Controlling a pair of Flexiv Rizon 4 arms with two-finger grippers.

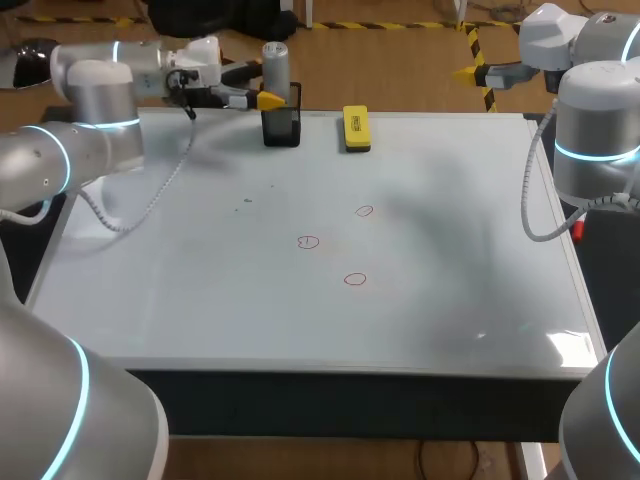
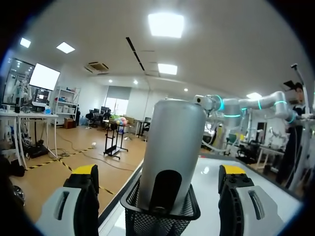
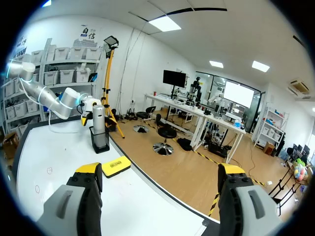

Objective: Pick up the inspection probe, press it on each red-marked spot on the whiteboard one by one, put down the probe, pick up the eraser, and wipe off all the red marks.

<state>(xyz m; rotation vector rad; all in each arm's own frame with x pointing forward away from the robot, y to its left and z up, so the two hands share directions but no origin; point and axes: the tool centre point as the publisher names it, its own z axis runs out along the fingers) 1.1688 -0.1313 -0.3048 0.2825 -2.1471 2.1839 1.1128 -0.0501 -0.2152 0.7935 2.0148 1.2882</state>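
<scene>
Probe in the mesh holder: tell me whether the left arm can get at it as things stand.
Probably yes. The left gripper is open and faces the probe, which stands upright in the holder with its upper part exposed; nothing lies between them.

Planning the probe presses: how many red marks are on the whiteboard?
3. The back mark lies nearest the eraser; the middle mark is leftmost; the front mark lies farthest from the eraser. None appears hidden.
</scene>
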